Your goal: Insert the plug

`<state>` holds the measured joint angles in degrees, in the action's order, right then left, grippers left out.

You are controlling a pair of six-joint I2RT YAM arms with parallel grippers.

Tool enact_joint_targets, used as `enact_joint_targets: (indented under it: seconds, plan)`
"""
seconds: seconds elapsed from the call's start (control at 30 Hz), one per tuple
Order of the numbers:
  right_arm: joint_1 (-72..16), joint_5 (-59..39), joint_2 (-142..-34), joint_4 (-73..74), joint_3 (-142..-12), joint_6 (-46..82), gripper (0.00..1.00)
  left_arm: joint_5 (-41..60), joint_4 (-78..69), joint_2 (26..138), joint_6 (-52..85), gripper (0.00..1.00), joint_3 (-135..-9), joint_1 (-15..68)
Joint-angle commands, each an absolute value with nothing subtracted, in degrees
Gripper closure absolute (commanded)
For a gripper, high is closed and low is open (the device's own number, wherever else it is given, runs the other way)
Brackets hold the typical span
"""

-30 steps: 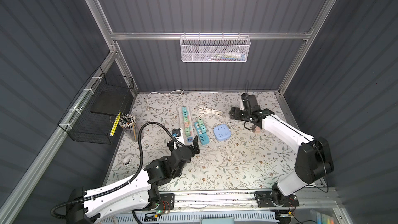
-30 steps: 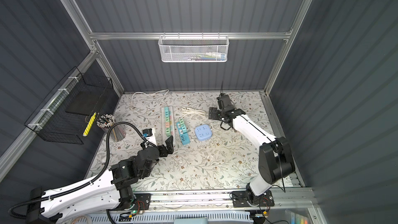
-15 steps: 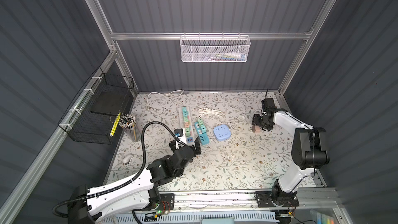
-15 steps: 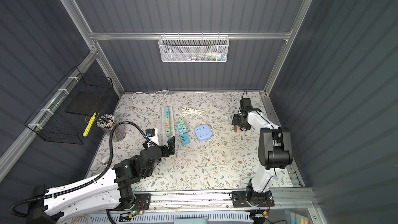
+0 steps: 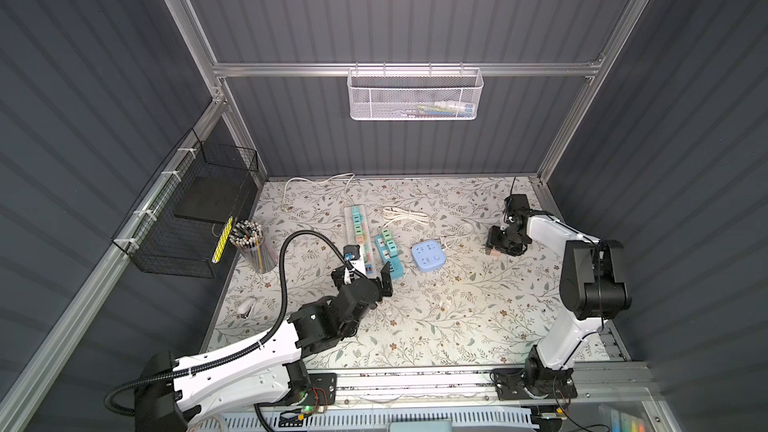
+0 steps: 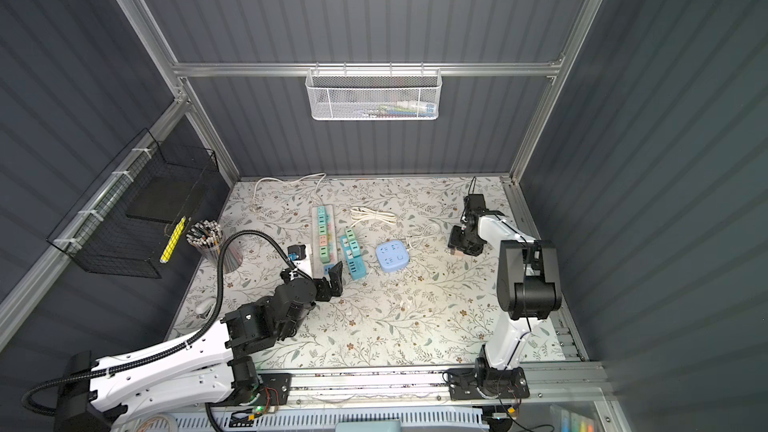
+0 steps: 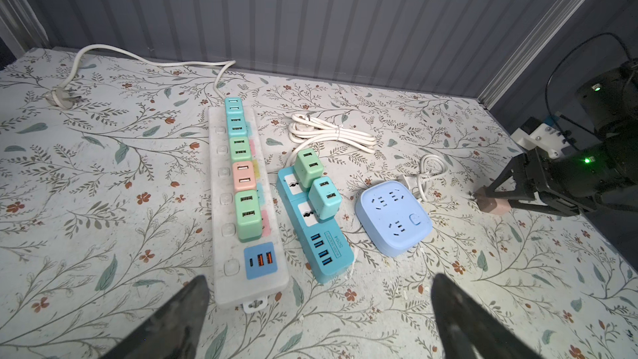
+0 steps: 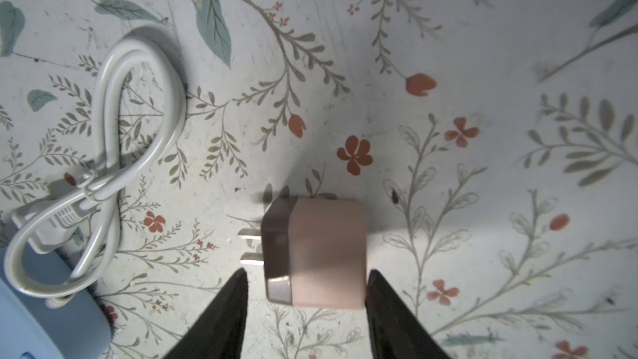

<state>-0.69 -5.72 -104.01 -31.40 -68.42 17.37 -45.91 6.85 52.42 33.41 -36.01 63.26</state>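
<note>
Pink plug (image 8: pixel 324 250) lies on its side on the table (image 8: pixel 483 63), prongs pointing toward the blue socket cube (image 5: pixel 427 256). The right gripper (image 8: pixel 305 272), the nearer one, straddles it with jaws apart, one at the pronged face and one at the back, not clamped. The left gripper (image 7: pixel 317 281) hovers wide open, well apart.

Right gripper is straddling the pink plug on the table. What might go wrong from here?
1. The right gripper straddles the pink plug from pronged face to back; a shallow pinch may let it twist out.
2. One finger sits right beside the prongs; closing may catch them or cover that face.
3. The plug lies on its side; turning it toward the blue socket block risks a slip.
</note>
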Motion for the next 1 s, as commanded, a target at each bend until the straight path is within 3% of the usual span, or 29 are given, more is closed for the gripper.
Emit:
enact_joint_targets:
  seconds: [0.0, 0.07, 0.2, 0.47, 0.77, 0.97]
  plan:
    - [-0.53, -6.15, -104.85, -32.44, -68.24, 17.14, 0.44, -45.88, 7.65, 52.22, 31.75, 0.00, -38.67, 62.75]
    - [-0.57, -6.11, -105.19, -32.48, -68.29, 17.31, 0.39, -45.94, 7.63, 52.06, 31.73, 0.00, -38.67, 62.75]
    - [-0.54, -5.39, -107.02, -33.87, -69.65, 17.23, 0.38, -45.73, 7.81, 52.19, 31.77, 0.00, -38.87, 62.75]
    - [-1.02, -5.87, -106.34, -33.14, -68.97, 18.10, 0.50, -45.79, 7.53, 52.64, 31.03, 0.00, -39.50, 62.67]
    - [-3.53, -6.50, -101.14, -30.75, -65.18, 18.97, 0.52, -45.18, 7.27, 53.55, 31.38, 0.00, -39.79, 62.58]
    - [-11.07, -6.35, -93.31, -28.50, -58.07, 21.14, 0.52, -45.44, 7.60, 53.69, 31.56, 0.00, -38.95, 62.40]
